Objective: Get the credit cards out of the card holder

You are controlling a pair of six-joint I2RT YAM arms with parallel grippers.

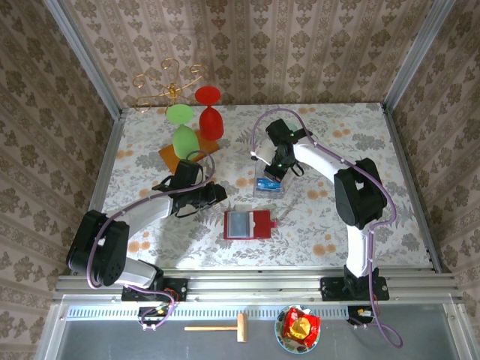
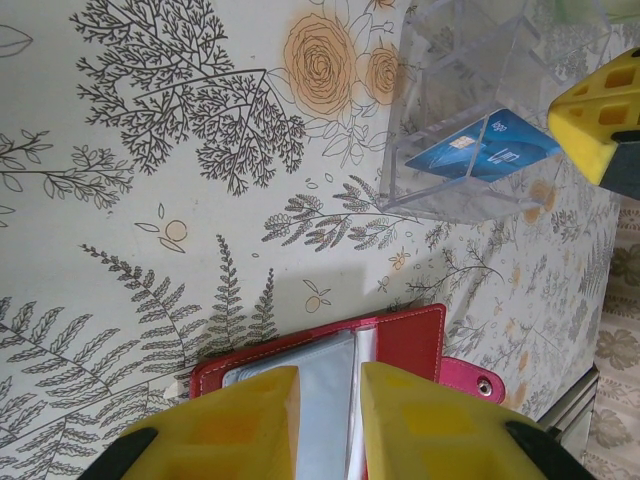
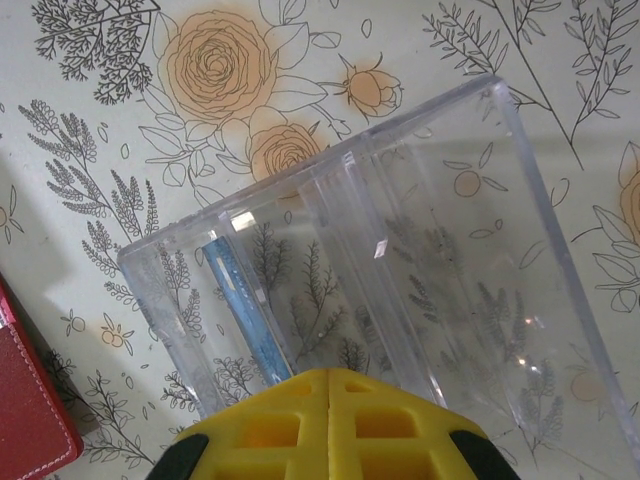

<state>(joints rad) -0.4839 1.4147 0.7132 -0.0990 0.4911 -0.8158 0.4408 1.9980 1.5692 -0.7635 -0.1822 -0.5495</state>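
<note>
- left gripper [image 2: 330, 372] has its yellow fingers a little apart with nothing pinched, just beside the open red card holder [image 2: 410, 335] and pointing across it
- right gripper [image 3: 332, 378] has its fingers pressed together, empty, poised over the clear box [image 3: 450, 250]
- one blue card [image 2: 480, 150] stands on edge in an outer slot of that box, so the task looks partly done
- card holder lies flat on the table [image 1: 337, 150] between the arms; whether its greyish pockets hold more cards i cannot tell
- left arm stretches low to the right; right arm folds at the elbow and reaches left
</note>
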